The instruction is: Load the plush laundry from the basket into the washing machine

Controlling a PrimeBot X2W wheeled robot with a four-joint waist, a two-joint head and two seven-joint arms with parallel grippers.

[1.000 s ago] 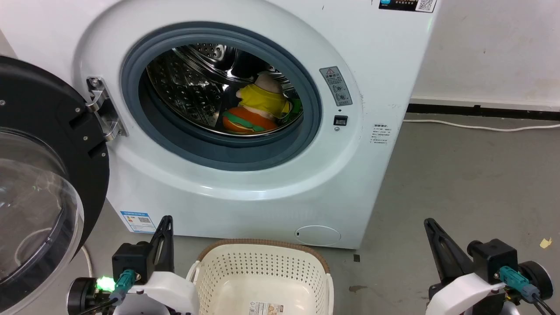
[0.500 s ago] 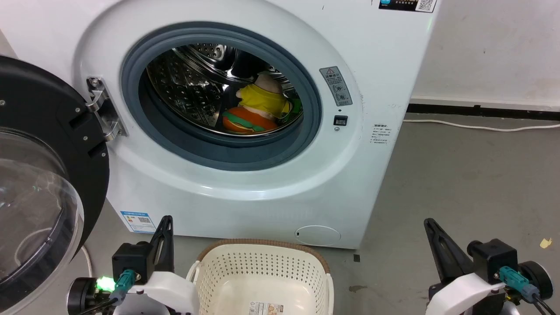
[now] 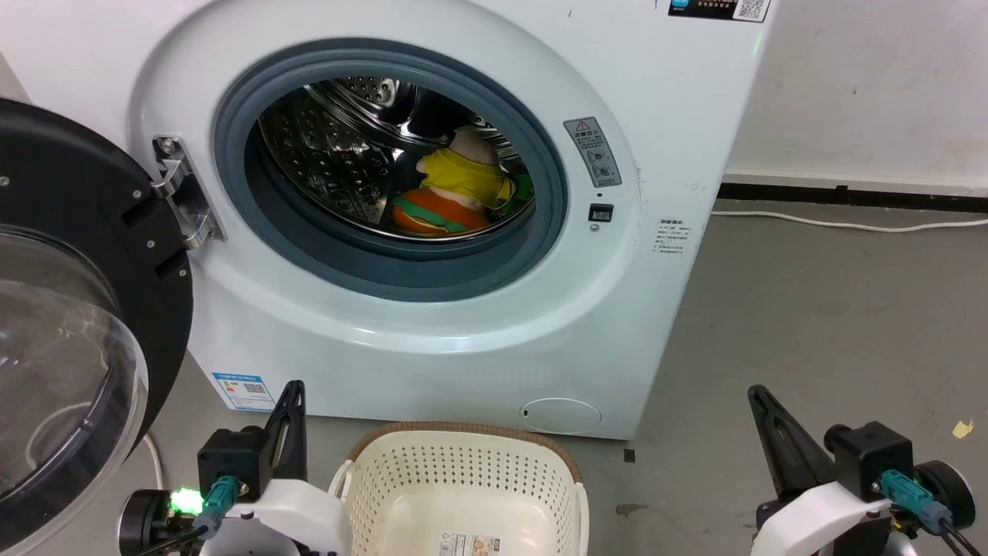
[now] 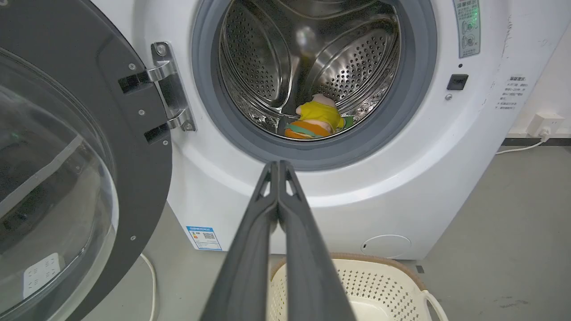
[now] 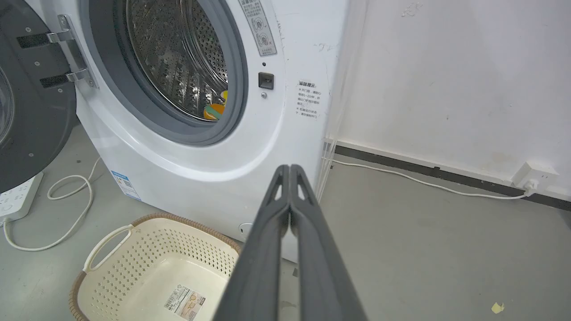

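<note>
The plush laundry [image 3: 448, 197], an orange burger plush under a yellow and peach one, lies inside the steel drum of the white washing machine [image 3: 679, 131]; the plush laundry [image 4: 317, 121] is also in the left wrist view, and a sliver of it [image 5: 215, 109] in the right wrist view. The cream basket [image 3: 463, 483] sits on the floor in front, holding nothing but a paper label; the basket [image 5: 147, 267] also shows in the right wrist view. My left gripper [image 3: 292, 390] is shut and empty at the lower left, left of the basket. Low at the right, my right gripper [image 3: 758, 395] is shut and empty.
The black-rimmed clear door [image 3: 69, 332] stands swung open at the left. A white cable [image 3: 849, 224] runs along the wall's base on the right, and a power strip [image 5: 18, 198] with a looped cord lies on the floor left of the machine.
</note>
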